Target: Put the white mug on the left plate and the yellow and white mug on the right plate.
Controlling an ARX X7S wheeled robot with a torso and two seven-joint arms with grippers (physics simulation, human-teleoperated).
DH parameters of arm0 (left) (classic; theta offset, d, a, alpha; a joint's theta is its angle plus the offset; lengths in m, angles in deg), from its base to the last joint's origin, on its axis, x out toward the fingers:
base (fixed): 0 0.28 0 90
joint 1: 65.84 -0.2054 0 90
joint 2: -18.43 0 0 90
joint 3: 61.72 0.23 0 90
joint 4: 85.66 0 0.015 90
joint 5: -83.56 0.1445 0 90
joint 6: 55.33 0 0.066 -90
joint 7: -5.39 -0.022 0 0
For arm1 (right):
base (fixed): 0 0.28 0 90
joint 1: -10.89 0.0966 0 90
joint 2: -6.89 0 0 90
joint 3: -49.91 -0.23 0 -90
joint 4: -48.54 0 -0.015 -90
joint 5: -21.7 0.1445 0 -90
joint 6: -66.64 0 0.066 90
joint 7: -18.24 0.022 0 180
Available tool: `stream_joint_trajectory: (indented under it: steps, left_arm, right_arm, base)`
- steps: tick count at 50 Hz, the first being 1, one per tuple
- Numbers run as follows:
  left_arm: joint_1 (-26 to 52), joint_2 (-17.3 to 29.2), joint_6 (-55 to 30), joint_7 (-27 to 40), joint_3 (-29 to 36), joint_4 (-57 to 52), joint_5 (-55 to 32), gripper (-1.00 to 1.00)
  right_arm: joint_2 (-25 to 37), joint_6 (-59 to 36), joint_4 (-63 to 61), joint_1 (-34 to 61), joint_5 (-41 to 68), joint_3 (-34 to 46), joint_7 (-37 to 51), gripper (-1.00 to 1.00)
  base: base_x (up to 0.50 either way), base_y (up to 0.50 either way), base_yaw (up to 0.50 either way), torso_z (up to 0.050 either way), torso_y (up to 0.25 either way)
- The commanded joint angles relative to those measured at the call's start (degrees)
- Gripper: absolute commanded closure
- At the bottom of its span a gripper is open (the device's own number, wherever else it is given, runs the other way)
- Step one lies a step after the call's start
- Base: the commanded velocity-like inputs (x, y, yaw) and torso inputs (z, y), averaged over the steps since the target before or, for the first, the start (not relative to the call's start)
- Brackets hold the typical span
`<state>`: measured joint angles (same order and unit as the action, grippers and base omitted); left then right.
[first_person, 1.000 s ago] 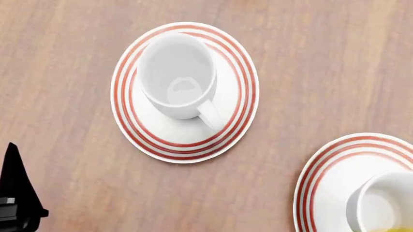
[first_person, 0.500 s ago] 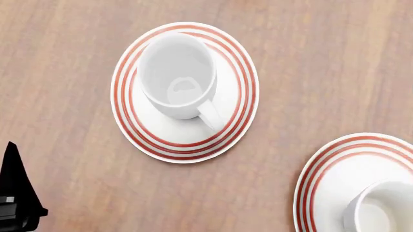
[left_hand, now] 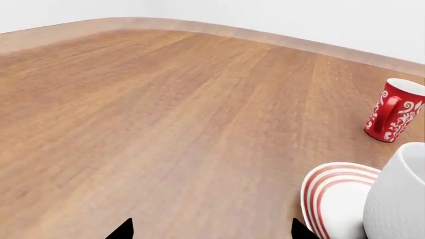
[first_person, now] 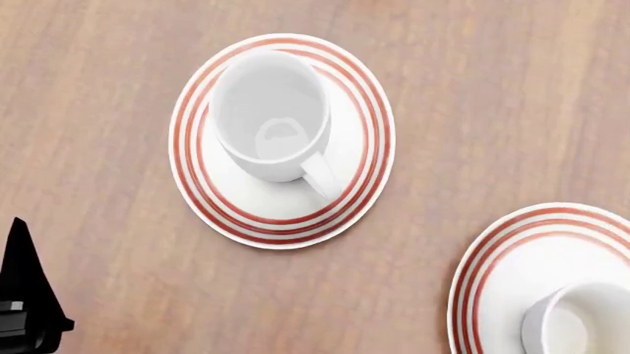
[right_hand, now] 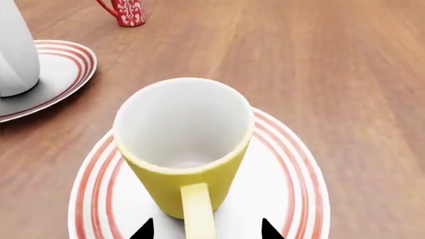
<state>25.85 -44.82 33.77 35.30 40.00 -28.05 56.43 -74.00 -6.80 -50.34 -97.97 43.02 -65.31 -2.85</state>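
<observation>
At the near right of the table, the right hand point(right_hand: 204, 230) has its two dark fingertips apart, one on each side of the yellow handle. As far as the wrist view shows, neither touches it (only the very tips are in sight, so I would not swear to a hair's gap).

Just beyond them the yellow and white mug point(right_hand: 192, 184) stands upright on the right plate point(right_hand: 292, 174), roughly in the middle of the red rings, with its handle pointing back toward the hand. To my eye the mug is set down and what remains is getting the hand clear of it.

That wants a straight retreat along the line of the handle, with the fingers kept spread. Any sideways swing could hook the handle and turn or tip the mug. A small lift once the tips are past the handle should also keep them off the plate's rim.

Farther off to the left, the white mug point(first_person: 271, 114) sits upright on the left plate point(first_person: 359, 169), its handle toward the near right. So that half looks finished.

The left hand point(left_hand: 209, 230) hangs near that plate over bare table point(left_hand: 166, 109), its fingers apart and holding nothing. A red mug point(left_hand: 396, 110) stands beyond, well out of the way.
</observation>
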Motion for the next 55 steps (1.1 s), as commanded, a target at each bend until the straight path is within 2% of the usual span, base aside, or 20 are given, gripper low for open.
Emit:
stream_joint_trajectory:
  steps: [1,20,34,40,45,49,55]
  left_arm:
    - [0.0,0.0,0.2,0.1,0.1,0.1,0.0,-1.00]
    - [0.3,0.2,0.2,0.0,0.2,0.5,0.0,-1.00]
    - [0.9,0.0,0.0,0.1,0.6,0.8,-0.1,-1.00]
    - [1.9,-0.3,-0.8,-0.6,2.4,-0.7,-0.2,-1.00]
    - [8.2,0.5,-7.4,0.0,4.2,-4.0,-2.3,-1.00]
    - [15.9,0.7,-14.5,0.8,5.8,-6.5,-4.6,-1.00]
    - [27.9,-0.3,-22.7,-0.1,6.5,-4.3,-10.8,-1.00]
  right_arm:
    - [-0.5,2.4,-0.9,-0.6,1.4,-0.8,0.4,-1.00]
    - [-1.7,12.5,-6.0,-3.8,8.4,-1.4,-4.8,-1.00]
    - [0.0,11.9,-11.6,-4.8,12.5,-2.7,-2.6,-1.00]
    - [3.0,6.2,-16.5,-2.5,13.5,-2.9,2.8,-1.00]
    - [6.0,1.2,-18.8,1.8,12.6,-2.3,7.1,-1.00]
    - [9.0,-3.5,-18.8,6.7,14.4,-2.0,10.9,-1.00]
    - [12.3,-8.3,-15.9,15.3,13.0,0.1,15.1,-1.00]
  base:
    - [0.00,0.00,0.00,0.000,0.000]
    - [0.00,0.00,0.00,0.000,0.000]
    - [0.00,0.00,0.00,0.000,0.000]
    - [0.00,0.00,0.00,0.003,0.000]
    - [0.00,0.00,0.00,0.000,0.000]
    - [0.00,0.00,0.00,0.000,0.000]
    - [0.00,0.00,0.00,0.000,0.000]
